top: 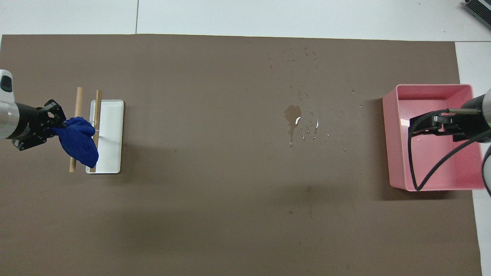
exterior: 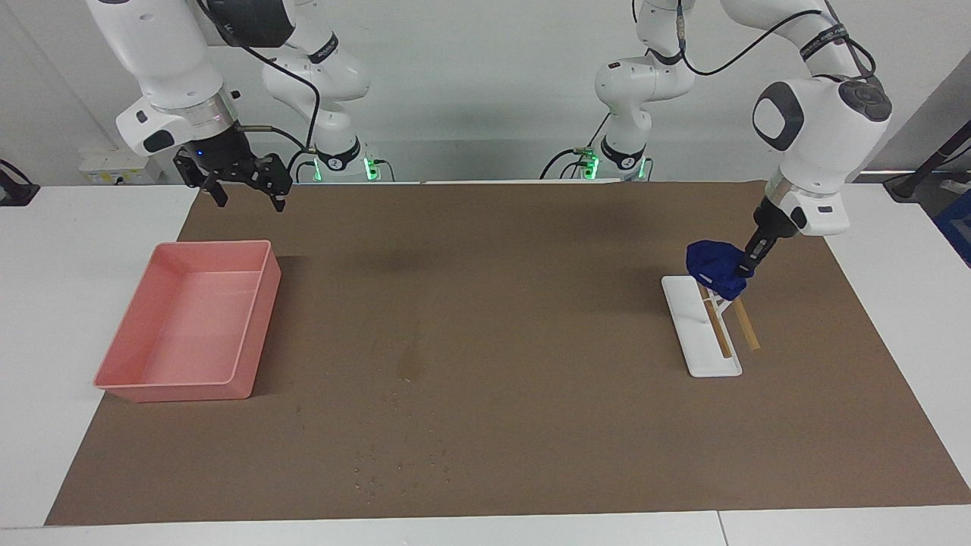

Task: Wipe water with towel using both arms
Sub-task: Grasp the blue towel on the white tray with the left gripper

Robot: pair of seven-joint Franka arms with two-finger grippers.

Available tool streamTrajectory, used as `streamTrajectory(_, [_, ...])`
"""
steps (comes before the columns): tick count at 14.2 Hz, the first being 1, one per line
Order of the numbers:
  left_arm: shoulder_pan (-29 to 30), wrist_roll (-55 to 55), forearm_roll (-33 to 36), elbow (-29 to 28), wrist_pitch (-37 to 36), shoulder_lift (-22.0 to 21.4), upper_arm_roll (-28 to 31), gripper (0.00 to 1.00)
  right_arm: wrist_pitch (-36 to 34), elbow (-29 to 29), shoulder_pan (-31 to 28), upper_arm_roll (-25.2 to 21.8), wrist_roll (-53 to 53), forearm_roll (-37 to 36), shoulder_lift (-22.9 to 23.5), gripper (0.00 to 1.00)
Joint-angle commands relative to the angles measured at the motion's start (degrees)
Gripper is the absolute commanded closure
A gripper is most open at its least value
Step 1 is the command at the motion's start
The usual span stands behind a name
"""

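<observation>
The water (exterior: 410, 368) is a small glossy dark blotch with a thin streak near the middle of the brown mat; it also shows in the overhead view (top: 293, 115). The blue towel (exterior: 717, 267) is a bunched lump hanging from my left gripper (exterior: 747, 265), which is shut on it, over the robot-side end of a white rack. The overhead view shows the towel (top: 78, 140) and the left gripper (top: 57, 124) too. My right gripper (exterior: 250, 199) is open and empty, raised over the pink tray (exterior: 190, 326), and waits there (top: 416, 126).
The white rack (exterior: 702, 334) with two wooden rods lies toward the left arm's end (top: 109, 134). The pink tray (top: 433, 92) stands toward the right arm's end. Small droplets (exterior: 394, 462) are scattered farther from the robots than the blotch. The brown mat (exterior: 531, 250) covers the table.
</observation>
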Motion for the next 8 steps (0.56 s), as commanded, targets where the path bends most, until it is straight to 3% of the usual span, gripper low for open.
streamTrajectory(1, [-2.51,-5.36,-1.78,2.74,-3.60,-0.11,0.36,1.00,0.02,-1.56,-0.65,0.28,-1.36,0.34,-1.44,0.00])
streamTrajectory(5, [-6.29,-17.74,-3.62,5.20,-4.57,-0.38,-1.74,1.00,2.39,-1.56,0.05,0.45,4.58,0.51,-1.00,0.00])
streamTrajectory(8, [-6.65,-29.86,-5.91,7.22,-4.74,-0.82,-7.26,1.00,3.53,-1.56,1.63,1.16,14.76,2.78,-0.38,0.00])
